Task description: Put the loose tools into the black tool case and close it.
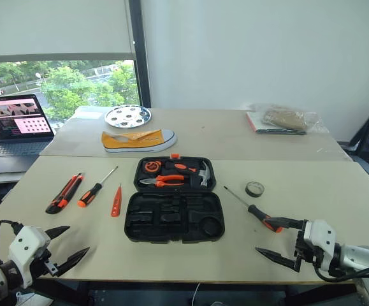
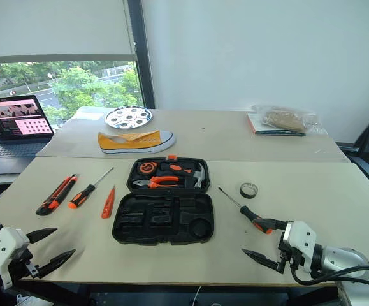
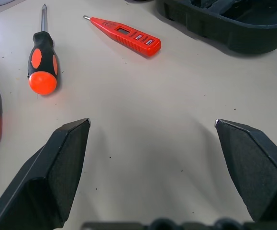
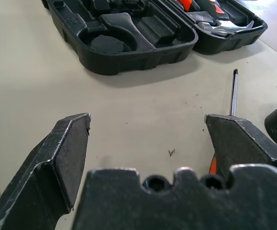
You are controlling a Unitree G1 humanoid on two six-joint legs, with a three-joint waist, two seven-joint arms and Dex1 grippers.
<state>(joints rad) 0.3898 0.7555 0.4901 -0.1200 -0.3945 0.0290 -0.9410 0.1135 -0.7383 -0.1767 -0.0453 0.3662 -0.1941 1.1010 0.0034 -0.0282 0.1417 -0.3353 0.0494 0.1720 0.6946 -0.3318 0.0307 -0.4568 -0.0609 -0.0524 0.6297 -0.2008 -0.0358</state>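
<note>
Left gripper (image 1: 66, 245) hangs over the near left table edge, fingers wide, nothing between them. Just ahead of it on the table (image 1: 337, 191), left to right: knife (image 1: 65, 192), left screwdriver (image 1: 97, 187), tester (image 1: 116, 201), all loose, lying apart from each other and left of the case. Left wrist view has the left screwdriver's orange butt and the tester close past the fingertips (image 3: 71, 158).

Case (image 1: 174, 200) sits mid-table, lid open flat. Far half holds pliers (image 1: 166, 182) and hammer (image 1: 201, 172); near half shows bare recesses.

Right of case: right screwdriver (image 1: 255, 210) lies diagonal, tip toward the case, handle end near the right gripper. Tape (image 1: 255, 189) sits beyond it, apart from both.

Right gripper (image 1: 278, 239) at the near right edge, fingers wide, holding nothing.

Far table: laptop (image 1: 13, 126), plate (image 1: 127, 116), yellow shoe (image 1: 138, 140), bag (image 1: 287, 118).
</note>
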